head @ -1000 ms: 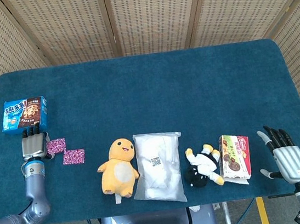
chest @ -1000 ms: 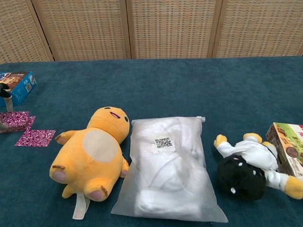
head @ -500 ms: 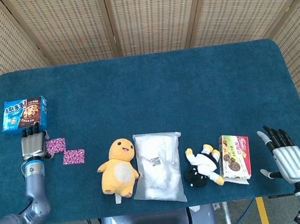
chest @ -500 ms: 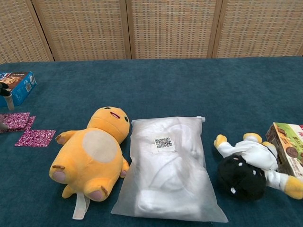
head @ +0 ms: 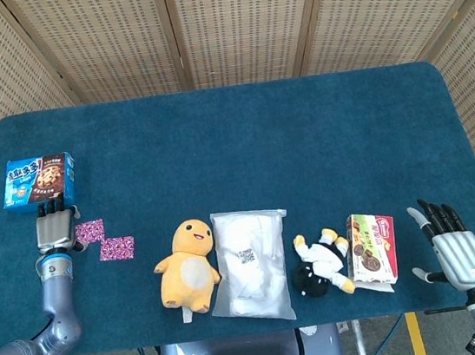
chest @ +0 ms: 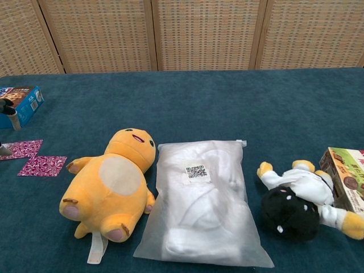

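My left hand (head: 54, 227) lies flat at the table's left side with its fingers stretched toward a blue cookie box (head: 38, 180); the fingertips almost reach its near edge. It holds nothing. In the chest view only its fingertips (chest: 10, 115) show at the left edge, in front of the blue cookie box (chest: 21, 102). Two pink patterned packets (head: 90, 231) (head: 116, 248) lie just right of that hand. My right hand (head: 452, 241) rests open, fingers spread, near the front right corner, beside a green and red cookie box (head: 373, 247).
Along the front edge lie a yellow plush (head: 187, 264), a white plastic bag (head: 251, 263) with a QR label, and a black and white plush (head: 322, 264). The blue cloth table (head: 241, 138) is backed by wicker screens.
My left hand has crept slightly right, toward the pink packets. The right hand has not moved.
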